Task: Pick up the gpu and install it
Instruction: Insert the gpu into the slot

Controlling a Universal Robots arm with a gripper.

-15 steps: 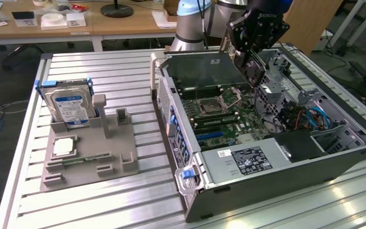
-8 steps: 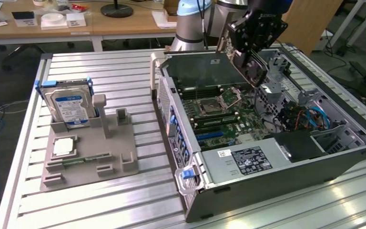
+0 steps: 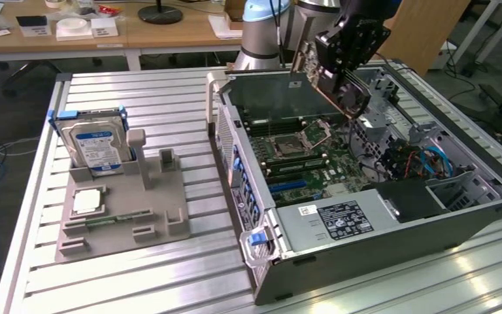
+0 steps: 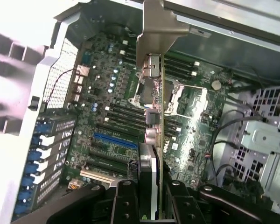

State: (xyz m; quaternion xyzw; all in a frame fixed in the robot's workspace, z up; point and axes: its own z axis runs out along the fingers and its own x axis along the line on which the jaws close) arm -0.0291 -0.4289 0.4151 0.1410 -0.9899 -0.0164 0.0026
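Note:
The gpu (image 3: 331, 84) is a thin black card with a metal bracket, hanging tilted over the open computer case (image 3: 260, 216). My gripper (image 3: 349, 57) is shut on it from above. In the wrist view the gpu (image 4: 155, 135) runs edge-on away from my gripper (image 4: 148, 191), with a black finger (image 4: 126, 198) pressed on either side and its silver bracket (image 4: 161, 28) at the far end. Below the card lies the green motherboard (image 4: 107, 93), and its blue slot (image 4: 114, 140) sits off to one side of the card.
A grey fixture (image 3: 120, 209) on the exterior view's left holds a silver hard drive (image 3: 94, 147) and a small square chip (image 3: 88, 201). Inside the case are the CPU socket (image 3: 299, 140), a power supply (image 3: 338, 219) and drive cages with cables (image 3: 417, 160).

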